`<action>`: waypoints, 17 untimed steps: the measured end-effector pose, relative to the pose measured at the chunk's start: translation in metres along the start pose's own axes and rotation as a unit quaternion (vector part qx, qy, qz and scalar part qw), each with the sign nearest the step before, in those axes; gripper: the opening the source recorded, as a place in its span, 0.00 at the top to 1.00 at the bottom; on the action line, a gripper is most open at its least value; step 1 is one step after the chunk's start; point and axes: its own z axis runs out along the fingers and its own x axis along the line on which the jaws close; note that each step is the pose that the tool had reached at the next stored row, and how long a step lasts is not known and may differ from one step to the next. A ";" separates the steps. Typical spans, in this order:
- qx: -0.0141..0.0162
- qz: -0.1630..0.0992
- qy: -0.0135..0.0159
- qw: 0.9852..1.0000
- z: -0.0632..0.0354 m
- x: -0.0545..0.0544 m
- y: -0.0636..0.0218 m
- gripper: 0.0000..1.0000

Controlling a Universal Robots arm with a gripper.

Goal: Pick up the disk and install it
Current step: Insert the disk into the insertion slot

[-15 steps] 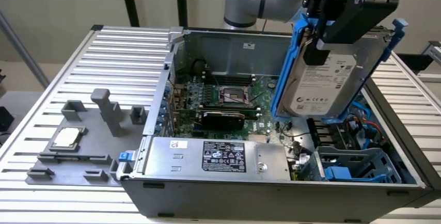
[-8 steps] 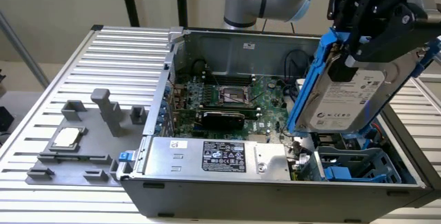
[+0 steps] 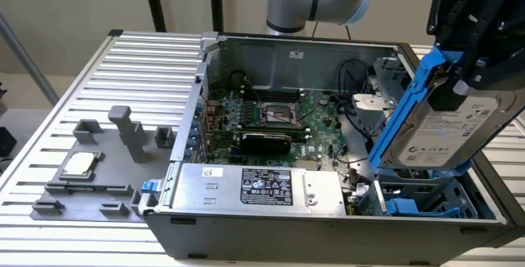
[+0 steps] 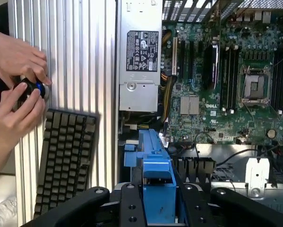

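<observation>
The black fingers (image 4: 84,208) were clamped on the bright blue plastic carrier of the disk (image 3: 447,135), a flat silver-grey hard drive with a white label. It was held tilted over the blue drive bay (image 3: 418,205) in the open grey computer case's (image 3: 328,230) near corner, at the exterior view's right. Beyond lay the green motherboard (image 3: 271,116). On the ribbed metal bench (image 3: 139,64), a person's hands (image 4: 13,116) held a small dark object beside a black keyboard (image 4: 65,161).

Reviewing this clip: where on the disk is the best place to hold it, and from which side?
Grip the disk by the upper end of its blue frame, coming from above, as the gripper does. It hangs tilted over the computer case, so its lower end is free for the bay.
</observation>
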 end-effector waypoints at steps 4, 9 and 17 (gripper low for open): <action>0.000 0.000 0.000 1.000 0.0019 0.001 -0.0182 1.00; 0.000 0.000 0.000 1.000 0.0030 0.001 -0.0268 1.00; 0.000 0.000 0.000 1.000 0.0031 0.001 -0.0268 1.00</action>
